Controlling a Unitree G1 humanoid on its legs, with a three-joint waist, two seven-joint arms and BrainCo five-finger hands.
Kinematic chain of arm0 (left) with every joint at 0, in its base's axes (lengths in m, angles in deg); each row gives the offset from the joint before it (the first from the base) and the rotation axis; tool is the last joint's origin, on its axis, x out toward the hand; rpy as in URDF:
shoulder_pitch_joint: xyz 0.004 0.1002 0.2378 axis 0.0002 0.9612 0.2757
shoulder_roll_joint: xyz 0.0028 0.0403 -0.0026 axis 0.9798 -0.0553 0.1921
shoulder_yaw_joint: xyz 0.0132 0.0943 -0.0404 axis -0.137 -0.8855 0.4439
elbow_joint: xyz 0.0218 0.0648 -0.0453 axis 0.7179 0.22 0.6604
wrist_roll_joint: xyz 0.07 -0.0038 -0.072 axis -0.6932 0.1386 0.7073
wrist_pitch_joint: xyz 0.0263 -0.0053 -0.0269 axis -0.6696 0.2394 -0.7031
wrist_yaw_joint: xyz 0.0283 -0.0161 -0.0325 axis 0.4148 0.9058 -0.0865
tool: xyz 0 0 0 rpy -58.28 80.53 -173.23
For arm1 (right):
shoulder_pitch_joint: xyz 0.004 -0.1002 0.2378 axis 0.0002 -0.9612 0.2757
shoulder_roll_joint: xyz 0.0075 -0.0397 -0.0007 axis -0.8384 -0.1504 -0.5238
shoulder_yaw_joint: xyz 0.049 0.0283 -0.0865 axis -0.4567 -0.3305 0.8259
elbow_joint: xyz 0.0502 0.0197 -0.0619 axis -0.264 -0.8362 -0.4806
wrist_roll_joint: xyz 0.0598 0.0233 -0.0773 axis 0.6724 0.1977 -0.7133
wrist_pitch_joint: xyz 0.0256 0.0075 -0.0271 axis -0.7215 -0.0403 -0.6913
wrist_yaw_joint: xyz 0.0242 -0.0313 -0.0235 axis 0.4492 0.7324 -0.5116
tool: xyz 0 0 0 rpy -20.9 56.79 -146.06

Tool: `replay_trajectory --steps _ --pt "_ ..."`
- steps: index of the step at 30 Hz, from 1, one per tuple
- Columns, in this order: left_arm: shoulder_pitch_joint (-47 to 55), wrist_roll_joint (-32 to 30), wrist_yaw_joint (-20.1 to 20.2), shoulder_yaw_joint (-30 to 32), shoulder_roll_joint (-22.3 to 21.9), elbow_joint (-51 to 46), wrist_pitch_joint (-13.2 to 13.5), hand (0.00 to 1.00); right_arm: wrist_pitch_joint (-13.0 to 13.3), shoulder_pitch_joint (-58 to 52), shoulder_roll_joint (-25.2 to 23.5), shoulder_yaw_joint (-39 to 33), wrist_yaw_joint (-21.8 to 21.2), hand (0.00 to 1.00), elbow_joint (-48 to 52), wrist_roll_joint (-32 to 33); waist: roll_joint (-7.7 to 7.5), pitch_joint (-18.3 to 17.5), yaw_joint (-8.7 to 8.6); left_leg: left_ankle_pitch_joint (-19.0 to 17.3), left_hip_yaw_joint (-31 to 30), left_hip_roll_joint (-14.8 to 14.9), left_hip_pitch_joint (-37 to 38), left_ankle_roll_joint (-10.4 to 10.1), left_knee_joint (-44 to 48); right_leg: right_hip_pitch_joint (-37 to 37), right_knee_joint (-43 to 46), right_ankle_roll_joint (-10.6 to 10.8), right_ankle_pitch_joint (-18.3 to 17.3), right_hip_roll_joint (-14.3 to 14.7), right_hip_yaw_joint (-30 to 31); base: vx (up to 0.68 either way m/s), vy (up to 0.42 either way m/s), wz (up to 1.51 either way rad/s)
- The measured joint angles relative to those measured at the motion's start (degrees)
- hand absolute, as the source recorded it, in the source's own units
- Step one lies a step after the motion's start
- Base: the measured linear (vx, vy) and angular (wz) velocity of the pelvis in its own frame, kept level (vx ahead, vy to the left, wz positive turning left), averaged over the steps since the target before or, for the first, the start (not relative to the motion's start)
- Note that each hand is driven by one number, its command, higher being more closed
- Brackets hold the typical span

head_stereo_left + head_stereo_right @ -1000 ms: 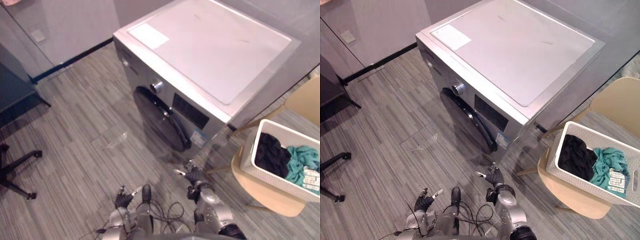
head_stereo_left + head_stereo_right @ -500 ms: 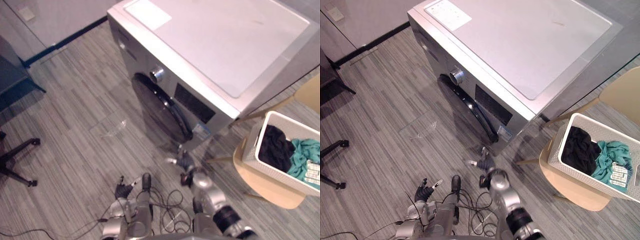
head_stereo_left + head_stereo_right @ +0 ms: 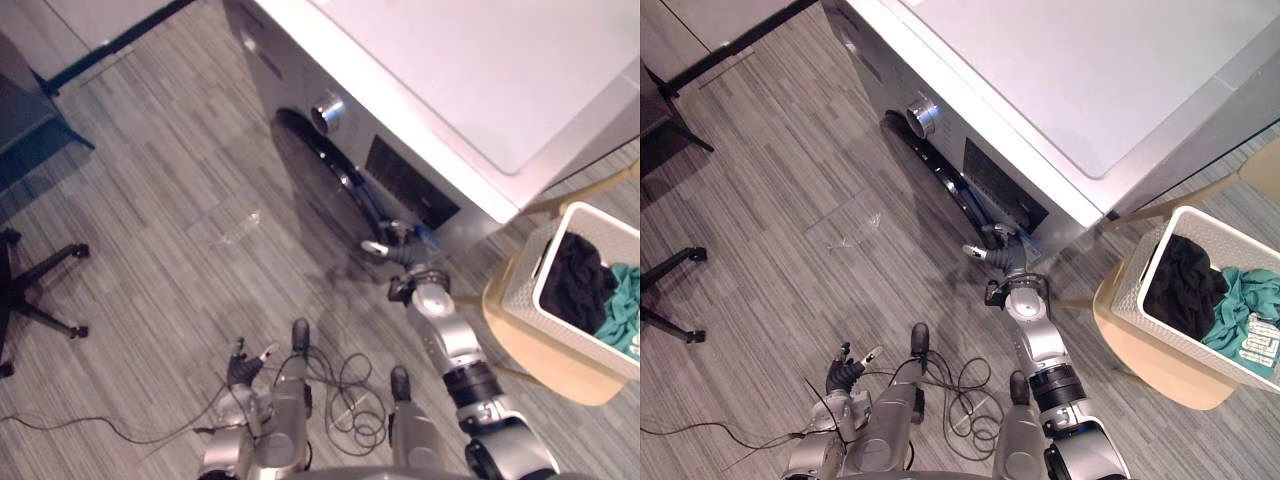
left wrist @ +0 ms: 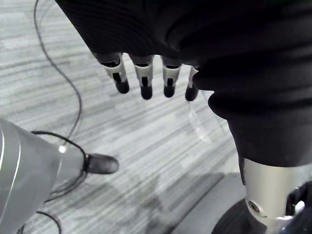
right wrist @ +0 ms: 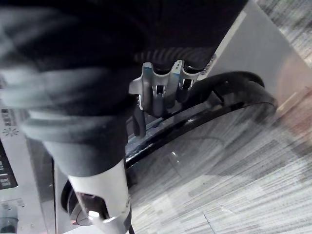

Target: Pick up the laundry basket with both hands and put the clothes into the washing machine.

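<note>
Silver-grey arms (image 3: 1038, 345), dark-tipped fingers (image 4: 145, 83)

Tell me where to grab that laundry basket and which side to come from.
Take the laundry basket by its top rim at two opposite sides, probably coming down from above. It sits open-topped on the chair with the clothes lying inside, below the rim, so the rim looks bare and reachable.

Both head eyes looked steeply down from above onto the floor (image 3: 150, 250), the washing machine (image 3: 450, 90) and the laundry basket (image 3: 1137, 305) at the right, sharing one scene from slightly offset spots. The left wrist camera looked along the left hand (image 4: 145, 80) at the floor from close by. The right wrist camera, very near, faced along the right hand (image 5: 161, 92) onto the machine's door (image 5: 229, 97), which the head eyes also showed
</note>
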Motion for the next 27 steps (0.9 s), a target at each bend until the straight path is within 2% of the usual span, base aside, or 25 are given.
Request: replay_trajectory --steps 6,10,11,12,13,15,16,17,18,19,20,21,23,24,25,27 --pt "0.2 0.0 0.0 0.2 0.0 -1.0 0.0 0.0 -0.2 2.8 0.0 -1.3 0.2 0.0 -0.5 -1.7 0.28 1.5 0.06 0.2 -0.2 -0.5 -1.5 0.1 0.1 -1.5 0.1 0.5 0.3 -0.5 -0.5 -0.03 -0.011 0.03" --pt "0.2 0.2 0.0 -0.2 0.2 -4.7 0.7 0.0 -0.7 14.0 0.5 -1.3 1.4 0.0 -14.9 -1.5 1.11 3.7 -0.02 1.2 -1.5 -0.5 -2.7 0.3 0.0 -2.4 0.2 0.7 0.9 -0.3 -1.0 -0.04 -0.009 0.07" --pt "-0.1 0.5 0.0 -1.4 0.2 -6.3 1.3 0.0 -1.5 21.7 1.3 -2.4 1.4 0.0 -23.3 -1.1 2.58 5.1 0.8 1.1 -2.4 -0.5 -3.8 0.3 0.0 -2.6 -0.1 0.8 1.7 -0.2 -1.5 -0.09 0.001 0.12" --pt "-0.2 0.6 0.1 -2.0 0.2 -6.8 1.6 0.0 -1.4 24.2 1.6 -3.8 1.3 0.0 -25.1 -0.6 3.28 5.8 1.43 1.1 -2.9 -0.5 -4.3 0.3 0.0 -2.8 -0.2 0.8 2.0 -0.1 -1.9 -0.14 0.0 0.18" --pt "0.8 1.6 -0.1 -1.9 0.6 -7.3 2.0 0.0 -0.9 26.1 2.1 -3.9 -1.0 0.0 -24.4 0.7 3.47 6.7 1.29 1.1 -3.3 -0.4 -4.9 0.3 0.0 -3.4 -0.1 0.9 2.2 0.1 -2.4 -0.11 -0.004 0.09" --pt "0.6 2.7 -0.1 -2.5 1.8 -6.3 1.8 0.0 -0.4 29.5 2.2 -6.2 -1.2 0.0 -29.3 2.2 3.98 7.1 1.39 1.1 -4.7 0.0 -5.6 0.2 0.1 -3.6 -0.1 0.7 2.6 0.4 -4.0 -0.11 -0.018 0.1" --pt "0.6 2.8 -0.1 -2.7 1.9 -6.4 1.9 0.0 -0.2 30.2 2.2 -7.1 -1.2 0.0 -30.4 2.8 4.27 7.2 1.41 0.6 -5.2 0.1 -5.9 -0.3 0.1 -3.6 -0.3 0.7 3.0 0.5 -4.7 -0.12 -0.014 0.33" --pt "-0.2 3.4 -0.1 -3.9 2.5 -6.3 2.1 0.0 0.6 31.1 2.0 -9.9 -0.6 0.0 -31.4 3.2 4.26 7.3 1.33 -3.7 -4.9 -0.7 -7.4 -6.0 0.0 -3.6 -2.2 -0.2 3.5 -0.7 -5.6 -0.15 0.08 0.5" --pt "-1.8 3.9 -0.1 -4.4 2.6 -6.2 2.3 0.0 1.5 32.1 2.2 -12.7 0.0 0.0 -31.9 3.6 1.65 7.8 1.21 -2.5 -6.0 -4.2 -13.3 0.3 16.5 -4.8 -4.4 -0.2 3.8 -4.5 -6.5 -0.15 0.122 0.33" --pt "-2.3 4.0 -0.1 -4.5 2.0 -5.9 2.2 0.0 1.7 32.5 2.3 -13.2 0.6 0.0 -31.8 3.6 1.34 8.4 1.98 -5.8 -6.6 -4.9 -16.1 2.4 28.0 -5.3 -4.6 0.4 4.2 -4.9 -6.8 -0.12 0.14 -0.4" --pt "-2.0 4.3 -0.1 -4.6 -0.1 -5.5 2.2 0.0 1.5 32.5 2.4 -13.0 3.0 0.0 -31.2 3.7 4.92 8.4 4.44 -15.2 -6.4 -2.8 -15.0 0.7 31.0 -5.3 -5.0 1.3 4.4 -3.3 -7.0 -0.08 0.097 -0.75" --pt "-2.1 4.3 -0.1 -4.6 -1.2 -5.6 2.3 0.0 1.5 32.6 2.8 -13.2 4.4 0.0 -30.8 3.7 7.1 8.8 4.97 -19.5 -7.4 -1.8 -13.2 1.9 28.9 -5.3 -4.4 2.3 5.8 -2.7 -7.4 -0.14 0.149 -0.15" --pt "-3.9 4.3 -0.2 -4.7 0.2 -4.8 3.0 0.0 4.0 31.0 3.9 -15.1 7.4 0.0 -27.5 3.6 5.92 9.4 4.51 -17.4 -7.4 -3.5 -12.8 -1.7 20.6 -6.4 -5.0 1.9 6.2 -4.0 -7.5 -0.1 0.103 0.85" --pt "-4.0 4.4 -0.3 -4.4 1.0 -4.5 2.7 0.0 4.0 30.1 3.9 -15.0 7.4 0.0 -26.5 3.6 5.21 9.4 4.48 -16.3 -7.1 -4.2 -12.6 -1.6 20.7 -6.1 -5.8 1.8 6.1 -5.1 -7.4 0.03 -0.048 0.39" --pt "-2.8 4.4 -1.2 -4.1 0.7 -4.3 2.4 0.0 3.7 27.7 3.7 -11.8 7.4 0.0 -24.0 3.6 5.86 9.3 6.27 -15.3 -8.2 -2.8 -12.2 -0.5 21.1 -5.8 -5.8 1.9 7.0 -3.5 -9.1 0.03 -0.054 0.11" --pt "-2.8 4.4 -1.4 -4.1 0.7 -4.5 2.3 0.0 3.1 25.3 3.1 -8.1 7.3 0.0 -21.3 3.6 5.86 9.3 6.47 -14.4 -8.4 -2.5 -11.7 -1.1 19.2 -5.2 -6.1 1.2 7.9 -3.5 -10.3 0.0 -0.066 0.26"
